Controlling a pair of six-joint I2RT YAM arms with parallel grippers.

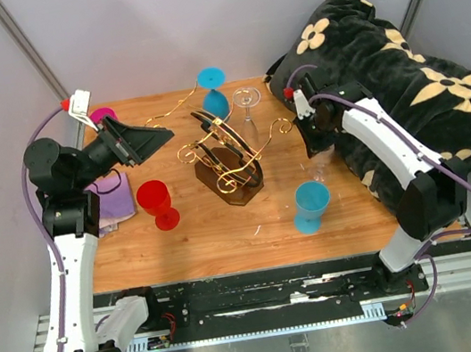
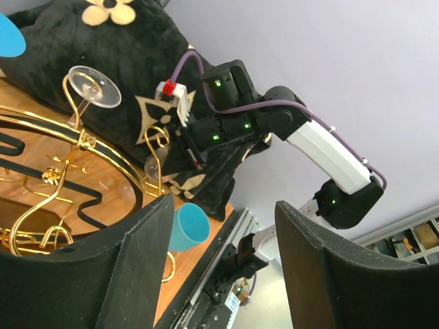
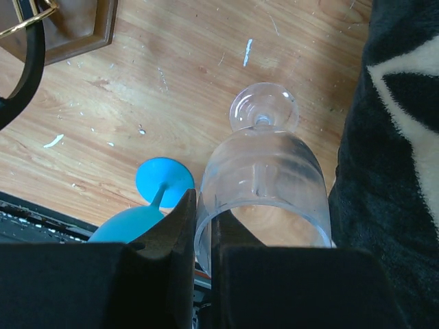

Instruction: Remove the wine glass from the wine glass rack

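Right jaws pinch the wine glass [image 3: 264, 171] rim beside the blanket [image 3: 398, 171] edge; left jaws gape.

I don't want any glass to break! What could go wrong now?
1. The right tool pinches the clear wine glass only by its thin rim, so it might slip or tip.
2. The blue glass stands close beside it and could get knocked over.
3. The open left tool is near the rack, where another glass hangs; a bump might shake it loose.
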